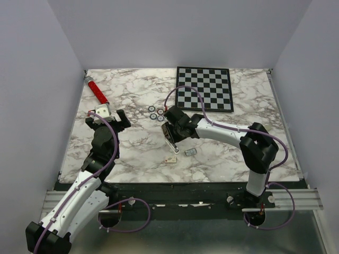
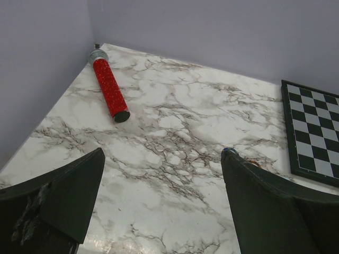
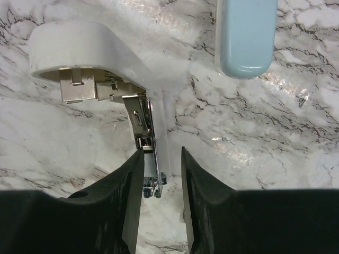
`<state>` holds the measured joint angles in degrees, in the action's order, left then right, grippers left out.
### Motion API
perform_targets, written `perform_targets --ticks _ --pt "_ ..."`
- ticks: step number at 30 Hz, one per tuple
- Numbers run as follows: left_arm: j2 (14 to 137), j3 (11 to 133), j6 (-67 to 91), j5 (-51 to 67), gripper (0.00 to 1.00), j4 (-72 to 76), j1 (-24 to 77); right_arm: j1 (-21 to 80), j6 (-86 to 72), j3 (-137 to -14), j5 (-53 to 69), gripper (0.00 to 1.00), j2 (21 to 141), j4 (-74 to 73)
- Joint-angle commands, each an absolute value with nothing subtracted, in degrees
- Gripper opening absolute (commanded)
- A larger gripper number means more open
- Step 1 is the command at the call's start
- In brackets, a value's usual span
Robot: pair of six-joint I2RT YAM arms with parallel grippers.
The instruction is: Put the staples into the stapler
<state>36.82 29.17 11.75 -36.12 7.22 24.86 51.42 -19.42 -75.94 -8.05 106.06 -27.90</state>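
The stapler (image 1: 168, 134) lies swung open on the marble table, left of centre. In the right wrist view its light blue top (image 3: 246, 37) is at the upper right, and its white underside (image 3: 79, 45) with the metal rail (image 3: 144, 124) is at the left. My right gripper (image 1: 170, 139) is down at the stapler. Its jaws (image 3: 162, 150) stand narrowly apart round the end of the metal rail; the left finger touches the rail and a gap shows at the right finger. The staples (image 1: 190, 152) lie on the table just right of that gripper. My left gripper (image 1: 108, 118) is open and empty (image 2: 164, 151) above bare marble.
A small cream box (image 1: 170, 159) lies near the front, left of the staples. A red glitter cylinder (image 1: 97, 91) lies at the back left corner and also shows in the left wrist view (image 2: 110, 90). A checkerboard (image 1: 204, 87) lies at the back right. Several small rings (image 1: 156, 112) lie behind the stapler.
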Motion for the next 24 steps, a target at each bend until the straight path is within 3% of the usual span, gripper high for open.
perform_targets --ticks 1,24 --pt "36.04 28.56 10.99 -37.27 0.99 8.09 24.61 51.24 -18.99 -76.12 -8.62 0.42 105.12 -29.36" --pt "36.04 28.56 11.16 -37.09 0.99 8.09 24.61 51.33 -19.69 -74.53 -8.35 0.41 103.09 -29.71"
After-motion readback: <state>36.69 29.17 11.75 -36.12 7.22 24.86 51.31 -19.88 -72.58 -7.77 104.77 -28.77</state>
